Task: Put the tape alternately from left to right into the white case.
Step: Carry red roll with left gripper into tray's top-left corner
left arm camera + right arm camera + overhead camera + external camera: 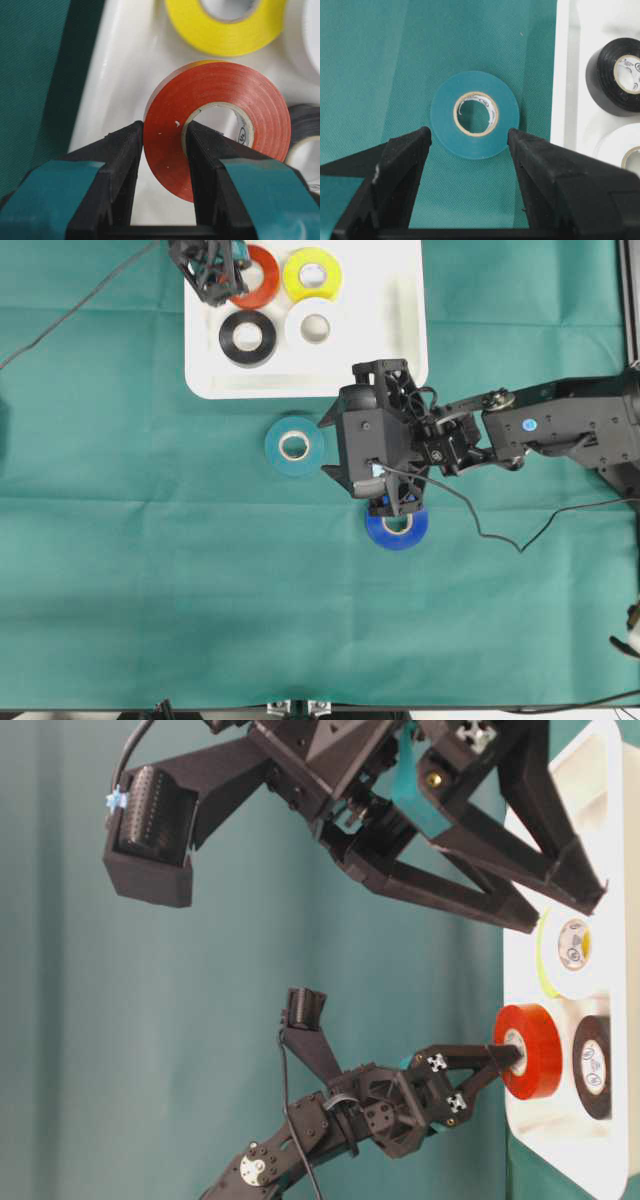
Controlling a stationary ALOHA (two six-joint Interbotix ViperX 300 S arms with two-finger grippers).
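Green cloth (150,570) covers the whole table, and the white case (400,350) lies flat at its far edge in your overhead view.

Left arm: it reaches in from the top-left corner of the overhead view, with the left gripper (162,145) clenched on the red roll (220,120). One finger (117,165) presses the roll's outer face; the other finger sits inside the pale core. The table-level view shows this roll held flat, its hole facing up, over the case near the rim. The overhead view mostly hides that grip behind the gripper body.

Right arm: it extends from the right edge of the overhead view, wrist angled toward the cloth in front of the case. The right gripper (470,137) is released, jaws spread wide, with the teal roll (475,114) lying between and beyond the fingertips. Like the overhead view, the right wrist view shows this alignment. You cannot tell from it whether the fingers touch the roll.

Rolls at rest:
- Yellow roll (312,275), white roll (314,324) and black roll (248,337) lie flat in the case, holes facing up.
- The teal roll lies flat on the cloth just in front of the case.
- Blue roll (398,529) lies flat on the cloth, partly under the right gripper body in the overhead view.
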